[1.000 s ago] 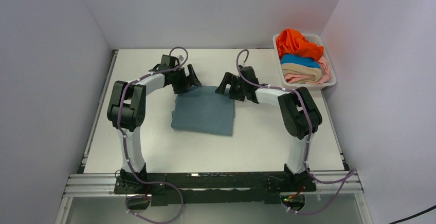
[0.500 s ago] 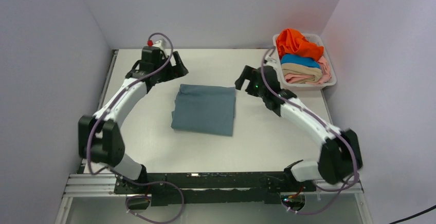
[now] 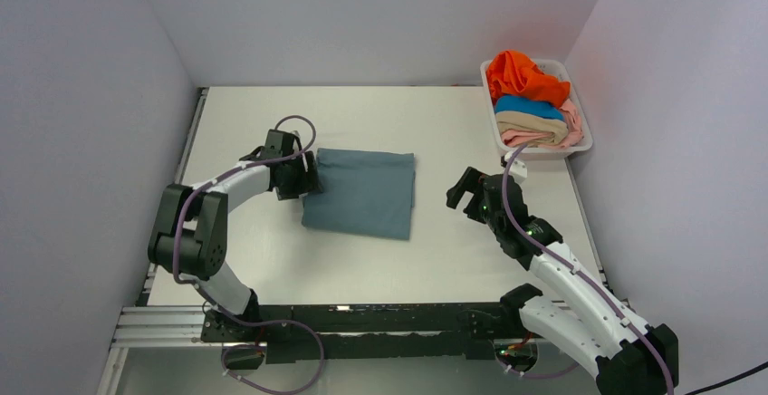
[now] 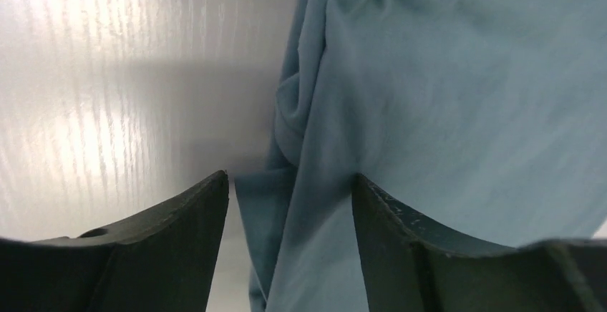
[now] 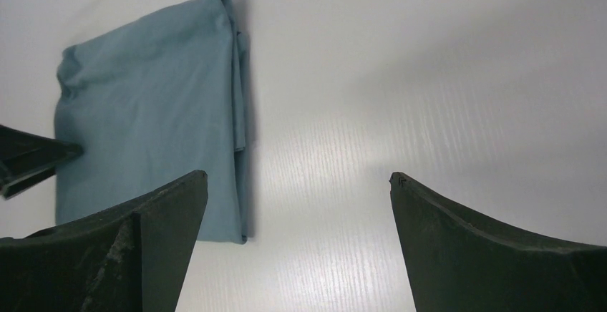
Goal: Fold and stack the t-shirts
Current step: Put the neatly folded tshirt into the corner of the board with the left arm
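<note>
A dusty grey-blue t-shirt [image 3: 362, 194] lies folded into a rectangle mid-table. My left gripper [image 3: 303, 178] is at its left edge; in the left wrist view the jaws [image 4: 290, 183] stand apart, with the shirt's [image 4: 444, 97] bunched edge between them, not pinched. My right gripper [image 3: 462, 197] is open and empty, to the right of the shirt; its wrist view [image 5: 297, 177] shows bare table between the fingers and the shirt [image 5: 150, 111] at the left. The orange [image 3: 521, 73], bright blue [image 3: 525, 105], tan [image 3: 534, 125] and pale pink [image 3: 569, 132] t-shirts lie in the basket, the orange one crumpled, the others folded.
The white plastic basket [image 3: 546, 151] stands at the table's far right corner against the wall. Grey walls close in the table on the left, back and right. A left finger [image 5: 28, 158] shows at the left of the right wrist view.
My left gripper lifted up and a little to the left, then came back down to the shirt's left edge. My right gripper pulled away from the shirt's far right corner toward the near right.
</note>
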`<state>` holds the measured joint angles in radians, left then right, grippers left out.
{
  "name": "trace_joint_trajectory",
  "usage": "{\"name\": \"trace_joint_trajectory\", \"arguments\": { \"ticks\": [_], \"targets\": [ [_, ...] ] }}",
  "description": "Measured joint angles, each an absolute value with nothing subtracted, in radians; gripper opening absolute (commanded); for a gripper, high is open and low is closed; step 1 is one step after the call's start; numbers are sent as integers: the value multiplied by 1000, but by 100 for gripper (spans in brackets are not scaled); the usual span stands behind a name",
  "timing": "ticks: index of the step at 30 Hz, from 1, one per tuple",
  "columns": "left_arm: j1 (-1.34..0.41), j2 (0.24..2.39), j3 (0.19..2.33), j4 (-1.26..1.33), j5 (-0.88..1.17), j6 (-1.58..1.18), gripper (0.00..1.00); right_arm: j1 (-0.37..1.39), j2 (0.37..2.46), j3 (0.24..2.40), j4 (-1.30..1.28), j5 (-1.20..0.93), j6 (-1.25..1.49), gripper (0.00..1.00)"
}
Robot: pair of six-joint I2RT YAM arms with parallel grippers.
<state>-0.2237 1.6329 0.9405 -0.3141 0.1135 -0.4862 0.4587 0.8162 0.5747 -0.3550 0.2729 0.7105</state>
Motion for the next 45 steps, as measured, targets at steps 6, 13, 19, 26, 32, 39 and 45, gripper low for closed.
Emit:
{"name": "trace_joint_trajectory", "arguments": {
  "ticks": [6, 13, 19, 26, 32, 39, 45],
  "targets": [
    [-229, 1734, 978, -258, 164, -507, 13, 459, 770, 520, -347, 254, 716, 100],
    [-283, 1860, 1174, -384, 67, -546, 0, 459, 777, 501, -347, 253, 713, 100],
    [-243, 1985, 1400, -546, -88, -560, 0, 459, 794, 508, -350, 263, 663, 100],
    [-63, 2177, 1753, -689, -232, -511, 0, 459, 867, 598, -353, 260, 564, 100],
    [95, 2258, 1887, -729, -268, -459, 0, 459, 900, 640, -366, 252, 523, 100],
    [239, 2351, 2004, -745, -255, -405, 0, 459, 853, 639, -383, 238, 524, 100],
    [281, 2414, 2110, -744, -226, -364, 0, 459, 845, 639, -400, 238, 524, 100]
  ]
}}
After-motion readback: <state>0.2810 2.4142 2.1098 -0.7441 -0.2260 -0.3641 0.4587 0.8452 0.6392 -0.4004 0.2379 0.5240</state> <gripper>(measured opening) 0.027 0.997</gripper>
